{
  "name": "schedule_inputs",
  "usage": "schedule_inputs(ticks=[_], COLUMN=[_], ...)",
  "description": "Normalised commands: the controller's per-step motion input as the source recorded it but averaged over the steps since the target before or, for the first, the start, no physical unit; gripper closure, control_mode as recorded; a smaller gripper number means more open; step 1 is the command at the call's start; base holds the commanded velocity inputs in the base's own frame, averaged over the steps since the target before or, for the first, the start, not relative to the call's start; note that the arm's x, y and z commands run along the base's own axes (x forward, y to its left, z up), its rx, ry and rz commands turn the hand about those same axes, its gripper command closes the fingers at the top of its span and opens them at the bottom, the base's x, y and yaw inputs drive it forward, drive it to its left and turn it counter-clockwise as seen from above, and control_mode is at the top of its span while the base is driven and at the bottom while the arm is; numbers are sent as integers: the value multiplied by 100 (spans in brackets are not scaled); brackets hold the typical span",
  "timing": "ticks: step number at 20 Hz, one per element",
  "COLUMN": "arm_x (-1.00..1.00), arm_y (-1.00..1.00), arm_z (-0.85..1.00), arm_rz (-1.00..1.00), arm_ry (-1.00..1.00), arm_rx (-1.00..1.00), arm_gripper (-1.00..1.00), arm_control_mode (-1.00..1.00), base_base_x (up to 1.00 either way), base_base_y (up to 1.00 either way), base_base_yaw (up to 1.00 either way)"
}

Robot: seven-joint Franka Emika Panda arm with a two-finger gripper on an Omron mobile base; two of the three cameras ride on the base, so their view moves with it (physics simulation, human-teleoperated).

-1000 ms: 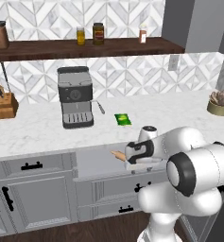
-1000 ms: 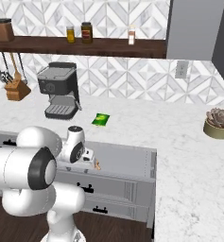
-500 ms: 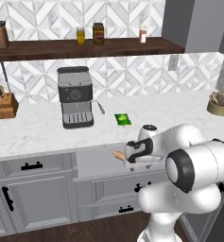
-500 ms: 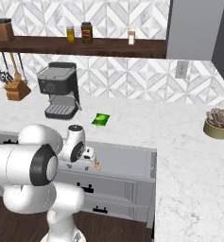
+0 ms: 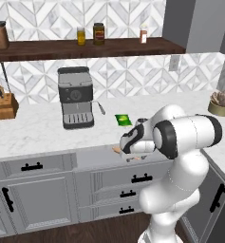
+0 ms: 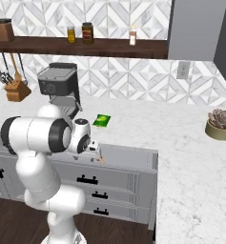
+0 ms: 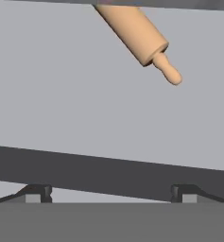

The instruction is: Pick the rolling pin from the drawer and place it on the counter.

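The drawer (image 5: 92, 155) stands pulled out below the counter (image 5: 33, 132), its plain grey inside (image 7: 80, 94) showing. The light-brown rolling pin (image 7: 132, 29) lies slanted on the drawer floor, one narrow handle (image 7: 168, 71) pointing my way; the other end is cut off by the picture's top edge. From the base views only a tip of the rolling pin (image 5: 116, 149) (image 6: 101, 158) peeks out beside my hand. My gripper (image 7: 111, 193) (image 5: 132, 153) (image 6: 93, 148) hovers over the drawer, open, with its fingertips (image 7: 38, 191) wide apart and nothing between them, short of the pin.
A coffee machine (image 5: 76, 97) and a green packet (image 5: 124, 119) sit on the counter behind the drawer. A knife block (image 5: 4, 105) stands far left, a potted succulent (image 5: 221, 103) far right. A dark wall shelf (image 5: 85, 47) carries jars. Closed drawers with black handles (image 5: 141, 179) sit below.
My hand has crept slightly to the left over the open drawer. The rolling pin and drawer have slid partway in.
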Motion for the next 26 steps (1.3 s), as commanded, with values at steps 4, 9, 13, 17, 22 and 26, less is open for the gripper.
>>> schedule_inputs(ticks=[4,9,13,17,22,26], arm_x=[-28,-96,-100,-100,-100,-100], arm_y=[0,0,0,0,0,-4], arm_z=[-71,-100,-100,-100,-100,-96], arm_rz=[0,2,5,5,3,0], arm_ry=[0,-2,-1,-1,0,0], arm_rx=[0,-4,-6,-2,0,0], arm_gripper=[-100,-100,-100,-100,-100,-100], arm_control_mode=[-100,-100,-100,-100,-100,-100], base_base_x=[0,0,0,0,0,0], base_base_y=[0,0,0,0,0,0], base_base_yaw=[0,0,0,0,0,0])
